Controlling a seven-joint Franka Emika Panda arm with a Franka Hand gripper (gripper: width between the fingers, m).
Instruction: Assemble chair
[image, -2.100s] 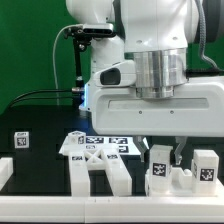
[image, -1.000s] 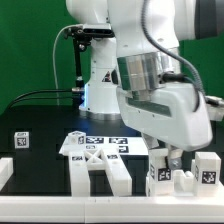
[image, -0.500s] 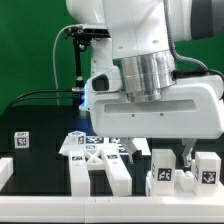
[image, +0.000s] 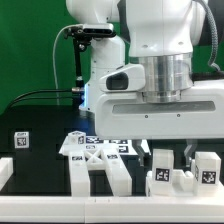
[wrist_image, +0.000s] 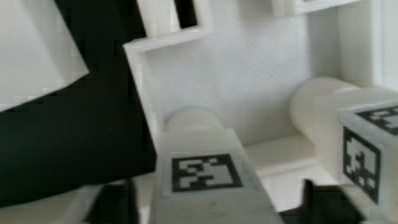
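Currently, in the exterior view, the tool (image: 169, 151) hangs over chair parts (image: 160, 172) standing on the bench (image: 40, 135) at the exterior view's right. In the wrist view, its jaws stand apart, straddling a tagged leg (wrist_image: 210, 150) without touching it. Probable fault: an off-centre closure could tip the leg or knock its neighbour (wrist_image: 365, 130).

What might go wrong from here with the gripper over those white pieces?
One: the open gripper straddles a tagged piece, and a second tagged piece stands close beside it; a finger may clip that neighbour going down. Two: neither finger touches the piece yet, so uneven closing might tilt or shove it.
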